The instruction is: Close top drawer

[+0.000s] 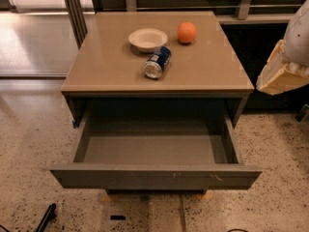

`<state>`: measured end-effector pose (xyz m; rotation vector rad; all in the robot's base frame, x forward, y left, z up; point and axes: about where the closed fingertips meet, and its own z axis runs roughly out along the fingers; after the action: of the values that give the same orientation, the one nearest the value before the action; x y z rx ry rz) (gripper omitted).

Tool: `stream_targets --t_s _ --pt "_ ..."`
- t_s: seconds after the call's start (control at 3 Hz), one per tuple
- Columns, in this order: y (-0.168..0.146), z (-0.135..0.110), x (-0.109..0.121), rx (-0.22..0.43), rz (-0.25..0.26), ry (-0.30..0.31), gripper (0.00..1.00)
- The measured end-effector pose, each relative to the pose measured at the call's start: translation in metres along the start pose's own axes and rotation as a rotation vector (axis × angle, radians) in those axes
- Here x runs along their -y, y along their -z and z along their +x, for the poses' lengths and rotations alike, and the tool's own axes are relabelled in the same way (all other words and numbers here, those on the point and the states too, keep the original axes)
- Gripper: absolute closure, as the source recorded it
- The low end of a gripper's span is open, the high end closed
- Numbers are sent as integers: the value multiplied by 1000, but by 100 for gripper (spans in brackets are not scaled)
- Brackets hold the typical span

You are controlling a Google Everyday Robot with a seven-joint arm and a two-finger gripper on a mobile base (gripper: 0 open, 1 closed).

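The hand hangs at the far right, well above the desk top and just off its right edge, touching nothing. It is shut. Below it and to its left, the top drawer stands pulled far out, its grey inside bare and pale scratches showing on its front panel. Left of the hand, on the desk, a blue can lies on its side. A white bowl and an orange sit just behind it.
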<state>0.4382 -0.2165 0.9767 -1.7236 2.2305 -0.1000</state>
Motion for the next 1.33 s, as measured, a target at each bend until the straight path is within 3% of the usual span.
stream_targets --t_s 0.33,0.67,1.0,1.33 --pt "-7 6 -4 42 19 -49 100" --pt "-25 17 -32 145 31 -186 100" --pt "-76 45 -69 273 -2 -339 100" --pt "-135 53 -83 415 -26 -478 100"
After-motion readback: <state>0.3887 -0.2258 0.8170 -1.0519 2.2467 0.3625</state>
